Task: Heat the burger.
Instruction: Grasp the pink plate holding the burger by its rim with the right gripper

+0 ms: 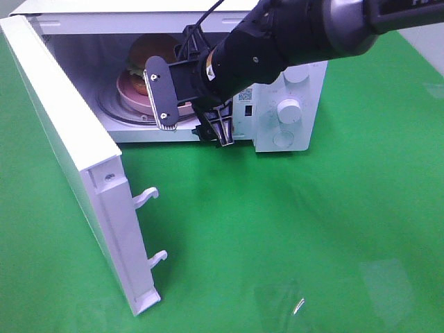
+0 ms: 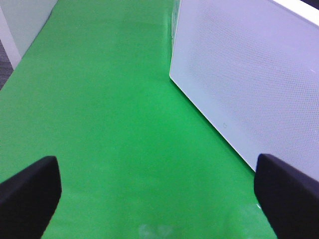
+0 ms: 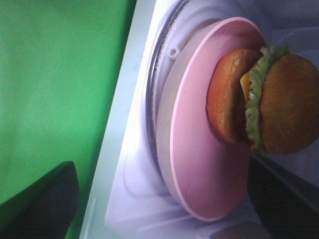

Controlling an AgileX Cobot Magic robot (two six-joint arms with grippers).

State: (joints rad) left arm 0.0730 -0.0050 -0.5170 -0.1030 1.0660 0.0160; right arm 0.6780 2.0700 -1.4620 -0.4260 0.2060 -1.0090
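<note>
The burger (image 1: 149,55) (image 3: 264,102), with a golden-brown bun and green lettuce, sits on a pink plate (image 1: 128,94) (image 3: 199,164) inside the open microwave (image 1: 291,76). The plate rests on the glass turntable (image 3: 157,99). My right gripper (image 1: 193,114) (image 3: 164,209) is open at the mouth of the oven, just in front of the plate, with nothing between its fingers. My left gripper (image 2: 159,199) is open over the green cloth beside the door's white outer face (image 2: 249,74); it does not show in the exterior high view.
The microwave door (image 1: 76,159) stands swung wide to the left, with two latch hooks (image 1: 149,198) on its free edge. The control panel with knobs (image 1: 288,107) is at the oven's right. Green cloth (image 1: 312,236) covers the table.
</note>
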